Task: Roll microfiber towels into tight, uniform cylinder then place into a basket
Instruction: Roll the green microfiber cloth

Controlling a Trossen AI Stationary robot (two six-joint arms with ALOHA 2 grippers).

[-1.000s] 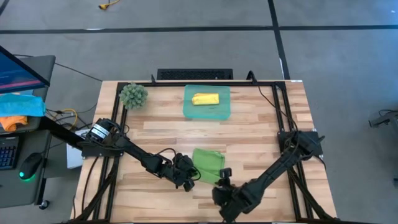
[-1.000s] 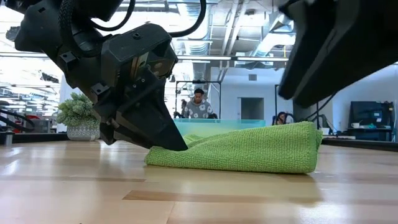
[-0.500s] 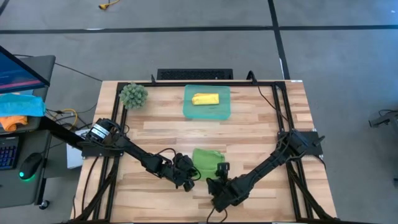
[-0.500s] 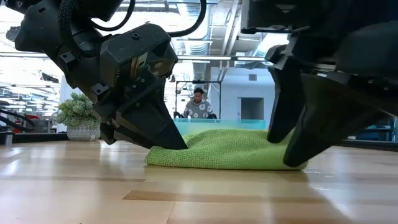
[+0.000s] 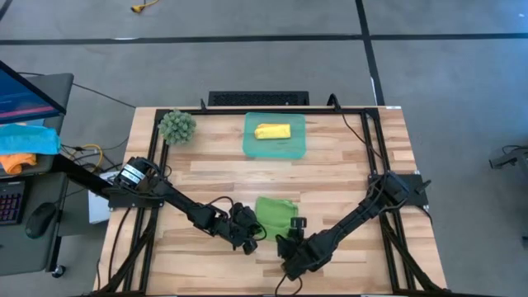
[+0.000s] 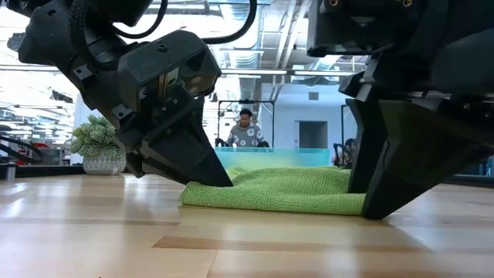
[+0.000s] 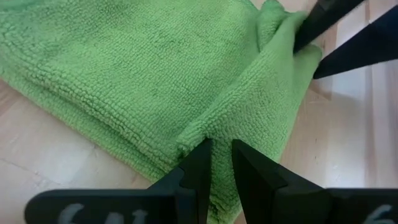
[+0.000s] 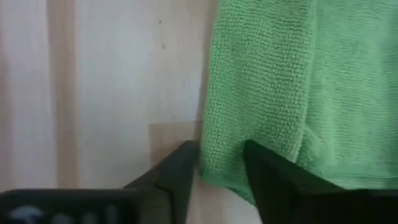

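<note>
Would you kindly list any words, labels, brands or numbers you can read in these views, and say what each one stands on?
None can be read.
Left gripper: pale marks on its base, cut off by the picture's edge, unreadable.
Monitor beside the table: screen content too small to read.
Green towel, basket: no label showing.

Green towel [image 6: 278,191]: near right corner hidden behind the right gripper [image 6: 369,202] in the low view; both wrist views cut it off at the picture edges.
Basket [image 6: 266,157]: low view shows only a blurred teal strip behind the towel; contents hidden there.
Yellow towel [image 5: 272,131]: too small to judge how tightly it is rolled.
Person [image 6: 246,129]: distant, blurred, lower body hidden.
Left gripper [image 7: 216,163]: fingertips buried in towel fold.
</note>
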